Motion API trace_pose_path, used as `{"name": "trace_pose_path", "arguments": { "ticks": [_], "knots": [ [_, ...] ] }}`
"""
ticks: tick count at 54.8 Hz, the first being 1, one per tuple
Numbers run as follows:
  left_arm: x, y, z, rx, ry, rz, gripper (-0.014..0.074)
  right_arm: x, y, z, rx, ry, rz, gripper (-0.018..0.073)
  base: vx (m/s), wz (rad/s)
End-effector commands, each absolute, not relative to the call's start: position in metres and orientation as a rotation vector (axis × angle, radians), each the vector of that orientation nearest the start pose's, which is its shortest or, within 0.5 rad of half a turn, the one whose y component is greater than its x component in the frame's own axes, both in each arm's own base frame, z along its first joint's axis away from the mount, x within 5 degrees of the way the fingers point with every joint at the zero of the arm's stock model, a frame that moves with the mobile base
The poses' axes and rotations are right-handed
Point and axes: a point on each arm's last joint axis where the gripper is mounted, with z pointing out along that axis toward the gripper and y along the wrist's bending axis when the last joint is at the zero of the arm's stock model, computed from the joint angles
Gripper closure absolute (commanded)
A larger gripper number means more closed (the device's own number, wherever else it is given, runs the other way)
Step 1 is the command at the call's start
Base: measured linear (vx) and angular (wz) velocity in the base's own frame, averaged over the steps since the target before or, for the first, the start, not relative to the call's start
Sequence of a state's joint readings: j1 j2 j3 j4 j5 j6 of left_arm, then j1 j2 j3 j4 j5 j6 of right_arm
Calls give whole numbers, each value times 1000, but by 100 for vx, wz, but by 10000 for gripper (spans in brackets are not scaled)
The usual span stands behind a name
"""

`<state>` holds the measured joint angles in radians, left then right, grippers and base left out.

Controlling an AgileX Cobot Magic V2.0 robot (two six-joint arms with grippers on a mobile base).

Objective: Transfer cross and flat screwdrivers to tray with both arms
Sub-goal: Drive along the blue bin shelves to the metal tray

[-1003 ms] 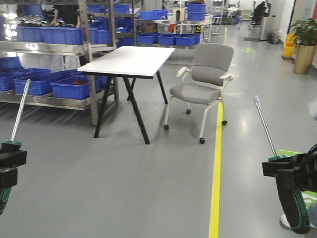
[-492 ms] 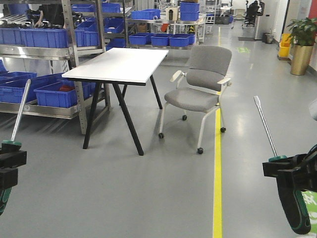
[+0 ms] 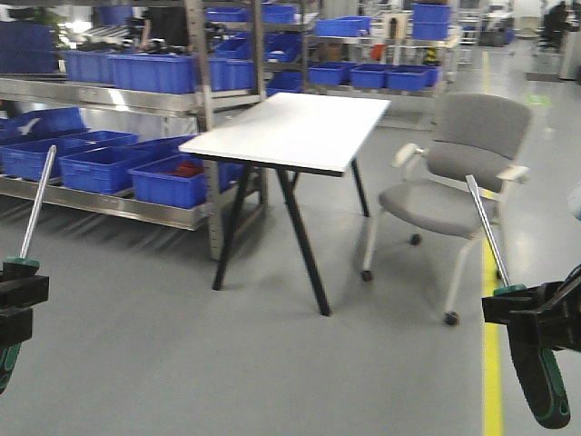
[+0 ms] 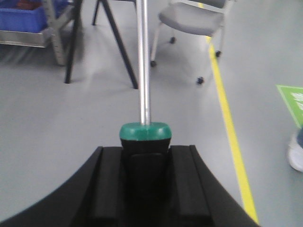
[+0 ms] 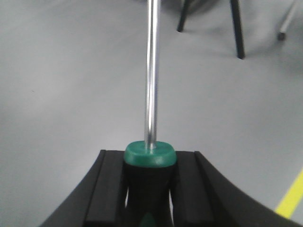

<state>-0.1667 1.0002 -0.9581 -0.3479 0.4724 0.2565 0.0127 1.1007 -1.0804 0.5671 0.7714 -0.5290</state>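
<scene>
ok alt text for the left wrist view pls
The left gripper clamps the green-and-black handle of a screwdriver, its silver shaft pointing away over the grey floor. Beyond are black table legs, a grey chair and a yellow line.

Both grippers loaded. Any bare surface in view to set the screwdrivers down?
The white table top is bare, standing between the shelf rack and the grey chair. The chair seat is bare too. The rack shelves are crowded with blue bins. No tray in view.
</scene>
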Motion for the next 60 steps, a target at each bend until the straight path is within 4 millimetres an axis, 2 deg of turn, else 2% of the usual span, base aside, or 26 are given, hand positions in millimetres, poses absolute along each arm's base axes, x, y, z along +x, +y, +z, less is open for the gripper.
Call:
{"name": "trace_pose_path", "arguments": {
  "ticks": [1,60],
  "knots": [
    [207,-48,398,166,1851,-310,594,222,35,403,-299,2020,354,567,55,46],
    [207,-48,398,165,1850,-309,594,222,35,403,-300,2022,351,567,59,49]
  ]
}}
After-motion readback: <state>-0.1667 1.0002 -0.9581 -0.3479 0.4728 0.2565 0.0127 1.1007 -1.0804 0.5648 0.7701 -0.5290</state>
